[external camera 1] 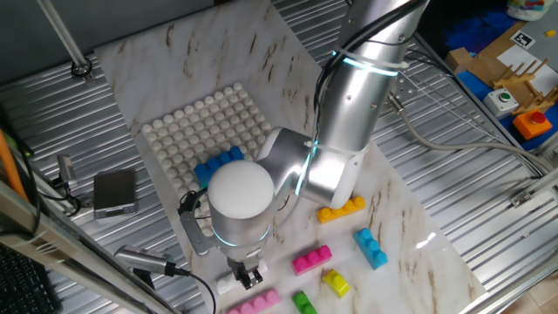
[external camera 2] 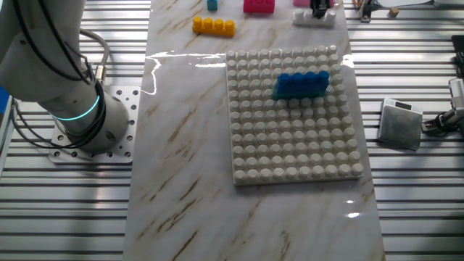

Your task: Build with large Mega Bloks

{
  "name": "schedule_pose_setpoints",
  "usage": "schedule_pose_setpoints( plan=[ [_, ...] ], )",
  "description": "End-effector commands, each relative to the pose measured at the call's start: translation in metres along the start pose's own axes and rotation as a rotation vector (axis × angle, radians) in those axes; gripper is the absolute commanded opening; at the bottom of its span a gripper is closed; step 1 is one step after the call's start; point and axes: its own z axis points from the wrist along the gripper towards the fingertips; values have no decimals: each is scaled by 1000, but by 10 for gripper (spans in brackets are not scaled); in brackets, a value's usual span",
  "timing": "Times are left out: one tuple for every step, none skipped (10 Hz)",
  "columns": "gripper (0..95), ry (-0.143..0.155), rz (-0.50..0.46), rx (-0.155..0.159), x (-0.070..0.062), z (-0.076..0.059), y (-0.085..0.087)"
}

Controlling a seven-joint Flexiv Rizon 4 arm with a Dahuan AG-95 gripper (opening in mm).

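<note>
I see the white brick [external camera 1: 228, 283] lying on the marble just off the baseplate [external camera 1: 196, 122], my gripper [external camera 1: 249, 277] down on it, fingers look clamped around it, blue brick [external camera 2: 301, 84] on the baseplate, orange brick [external camera 1: 341, 209] nearby.

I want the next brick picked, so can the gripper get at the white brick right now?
Probably yes: the gripper hangs right over the white brick near the table edge, and nothing lies between them. Whether the fingers are open is unclear.

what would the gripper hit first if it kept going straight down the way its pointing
Most likely the white brick lying right under the gripper; in the other fixed view its fingertips sit just over that brick. Whether they already touch it is unclear.
</note>
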Motion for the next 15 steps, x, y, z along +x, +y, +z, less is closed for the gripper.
schedule_pose_setpoints(
  plan=[
    [0, 8, 5, 1, 0, -3, 2],
    [0, 11, 6, -1, 1, -8, 1],
    [0, 12, 6, -2, 2, -16, -1],
    [0, 10, 0, -3, 6, -27, -7],
    [0, 12, -6, -3, 8, -36, -12],
    [0, 20, -21, -3, 11, -51, -23],
    [0, 22, -33, -3, 12, -58, -31],
    [0, 24, -57, -4, 17, -75, -47],
    [0, 25, -71, -6, 21, -86, -57],
    [0, 25, -85, -5, 26, -99, -66],
    [0, 26, -104, -3, 32, -112, -75],
    [0, 26, -108, -1, 35, -117, -78],
    [0, 26, -110, -3, 40, -121, -81],
    [0, 32, -114, 4, 43, -123, -82],
    [0, 31, -130, 4, 43, -123, -82]
  ],
)
